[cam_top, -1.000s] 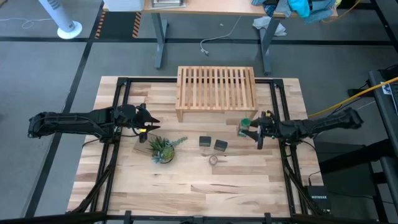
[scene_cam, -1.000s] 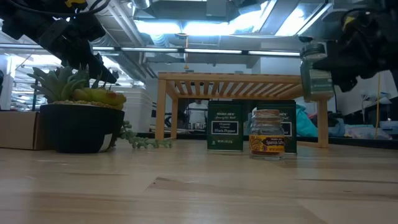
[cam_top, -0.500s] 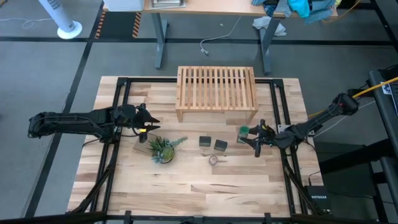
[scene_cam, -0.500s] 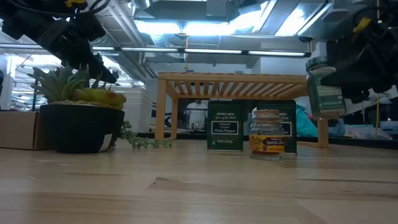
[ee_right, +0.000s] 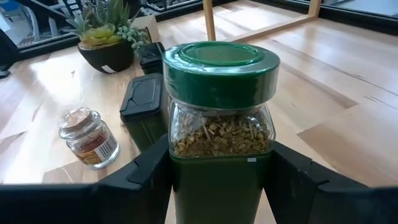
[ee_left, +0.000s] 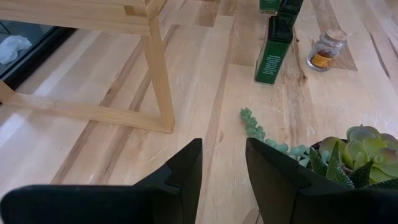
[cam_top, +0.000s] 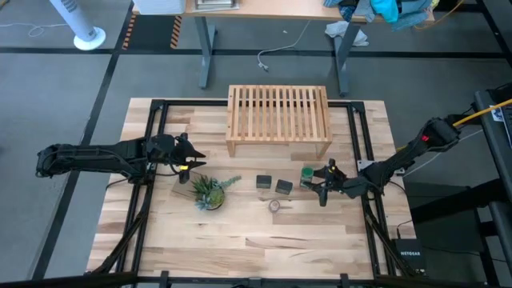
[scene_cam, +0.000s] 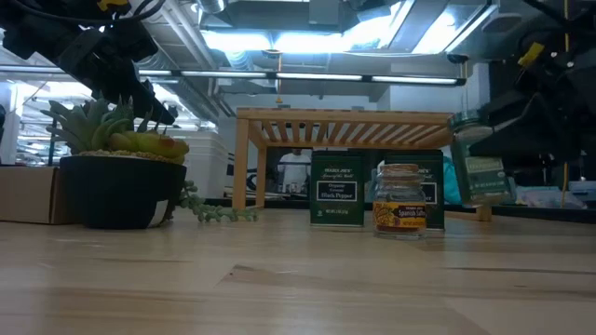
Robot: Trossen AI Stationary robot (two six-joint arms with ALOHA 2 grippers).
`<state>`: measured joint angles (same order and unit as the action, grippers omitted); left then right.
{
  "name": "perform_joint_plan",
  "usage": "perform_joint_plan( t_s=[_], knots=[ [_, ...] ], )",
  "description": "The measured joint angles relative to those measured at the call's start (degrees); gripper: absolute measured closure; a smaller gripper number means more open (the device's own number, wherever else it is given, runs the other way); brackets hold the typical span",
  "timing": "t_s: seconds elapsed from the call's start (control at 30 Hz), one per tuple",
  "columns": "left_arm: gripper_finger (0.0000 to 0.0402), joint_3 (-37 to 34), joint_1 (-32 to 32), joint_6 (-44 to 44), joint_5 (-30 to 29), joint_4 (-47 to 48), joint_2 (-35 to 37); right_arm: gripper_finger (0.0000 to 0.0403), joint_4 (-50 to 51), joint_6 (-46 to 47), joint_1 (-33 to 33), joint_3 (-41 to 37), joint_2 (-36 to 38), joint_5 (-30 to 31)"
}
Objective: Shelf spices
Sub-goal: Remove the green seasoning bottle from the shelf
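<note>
Gripping the green-capped jar (ee_right: 221, 118) between its two dark fingers (ee_right: 143, 174), the right gripper (cam_top: 318, 182) had closed on the glass body below the lid, holding the jar upright low over the table (cam_top: 240, 240) in front of the shelf's right end. Dried herbs filled the jar. Seen from above, the jar sat at about three o'clock from the table's middle, just beside the two dark tins (cam_top: 264, 182) (cam_top: 284, 187), which stood close together near the centre. The small round jar (cam_top: 274, 206) rested a little nearer the front edge, at about six o'clock from the tins. At about eight o'clock from the tins stood the potted plant (cam_top: 208, 192) in its dark bowl. Farther back, the left gripper (cam_top: 194, 158) waited at the table's nine o'clock side, behind the plant, its fingers (ee_left: 180, 180) parted by a narrow gap and holding nothing. Farthest back, at twelve o'clock, stood the slatted wooden shelf (cam_top: 278, 116), with nothing on its top. In the low view the tins (scene_cam: 336, 190) and the small jar (scene_cam: 399, 201) stood in front of the shelf's legs.
</note>
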<state>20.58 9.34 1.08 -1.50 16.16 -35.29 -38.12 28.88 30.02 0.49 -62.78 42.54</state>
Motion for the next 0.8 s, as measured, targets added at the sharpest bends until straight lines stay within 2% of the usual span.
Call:
perform_joint_plan(
  t_s=[0.13, 0.43, 0.8],
  knots=[
    [0.0286, 0.0, 0.0, 0.0, 0.0, 0.0, 0.0, 0.0196, -6.6, 0.0, 0.0, 0.1, -7.0, 0.0],
    [0.0286, 0.0, 0.0, 0.0, 0.0, 0.0, 0.0, 0.0194, -13.0, 2.6, 0.0, 2.5, -19.4, 1.6],
    [0.0286, 0.0, 0.0, 0.0, 0.0, 0.0, 0.0, 0.0172, -14.8, 2.6, 0.0, 2.5, -21.4, 0.9]
  ],
)
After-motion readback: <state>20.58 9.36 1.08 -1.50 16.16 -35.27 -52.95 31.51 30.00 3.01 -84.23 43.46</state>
